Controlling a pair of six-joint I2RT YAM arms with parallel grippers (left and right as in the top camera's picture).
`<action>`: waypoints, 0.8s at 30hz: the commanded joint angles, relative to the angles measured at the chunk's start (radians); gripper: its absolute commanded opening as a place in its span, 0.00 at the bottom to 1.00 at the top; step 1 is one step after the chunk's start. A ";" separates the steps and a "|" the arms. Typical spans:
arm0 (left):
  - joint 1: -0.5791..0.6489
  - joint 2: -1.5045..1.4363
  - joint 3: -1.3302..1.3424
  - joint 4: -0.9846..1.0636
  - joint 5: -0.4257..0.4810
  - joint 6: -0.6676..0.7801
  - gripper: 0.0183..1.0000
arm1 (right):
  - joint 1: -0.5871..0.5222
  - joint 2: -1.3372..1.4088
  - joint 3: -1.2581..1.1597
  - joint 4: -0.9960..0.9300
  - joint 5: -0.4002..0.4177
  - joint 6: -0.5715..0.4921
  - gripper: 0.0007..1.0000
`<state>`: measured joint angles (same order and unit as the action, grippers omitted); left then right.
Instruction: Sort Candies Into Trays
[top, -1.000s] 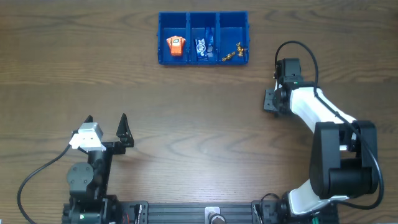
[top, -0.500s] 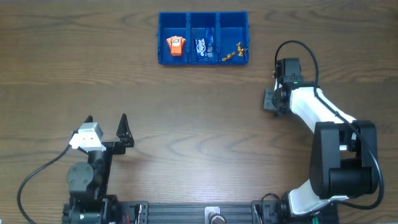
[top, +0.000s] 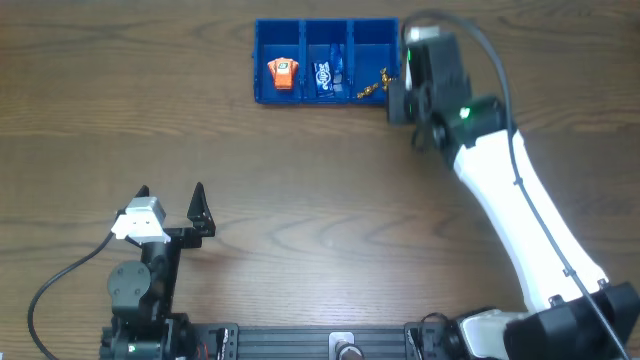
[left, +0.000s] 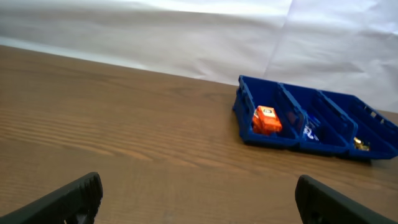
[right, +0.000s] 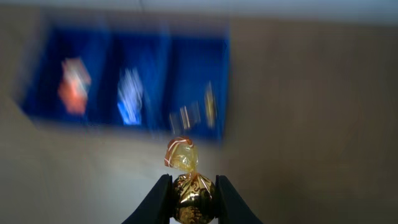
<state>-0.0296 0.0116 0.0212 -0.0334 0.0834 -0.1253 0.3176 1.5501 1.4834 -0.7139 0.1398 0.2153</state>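
A blue tray with three compartments sits at the table's far middle. Its left compartment holds an orange candy, the middle one a blue candy, the right one gold candies. My right gripper is shut on a gold-wrapped candy, held in the air short of the blue tray; from above the right gripper shows beside the tray's right end. My left gripper rests open near the front left, nothing between its fingers. The left wrist view shows the tray far off.
Bare wooden tabletop lies between the arms and the tray. A white backdrop stands behind the table's far edge.
My right arm has swung up and toward the tray's right end, carrying the gold candy. The left arm has not moved.
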 joint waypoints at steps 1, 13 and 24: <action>0.004 -0.006 -0.016 -0.038 0.018 0.014 1.00 | -0.011 0.208 0.257 -0.011 0.083 -0.009 0.14; 0.004 -0.006 -0.016 -0.038 0.018 0.014 1.00 | -0.034 0.515 0.381 0.041 0.030 0.016 0.18; 0.004 -0.006 -0.016 -0.038 0.018 0.014 1.00 | -0.032 0.539 0.381 0.067 0.006 0.016 0.25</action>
<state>-0.0296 0.0120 0.0212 -0.0330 0.0830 -0.1257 0.2893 2.0842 1.8484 -0.6521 0.1596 0.2214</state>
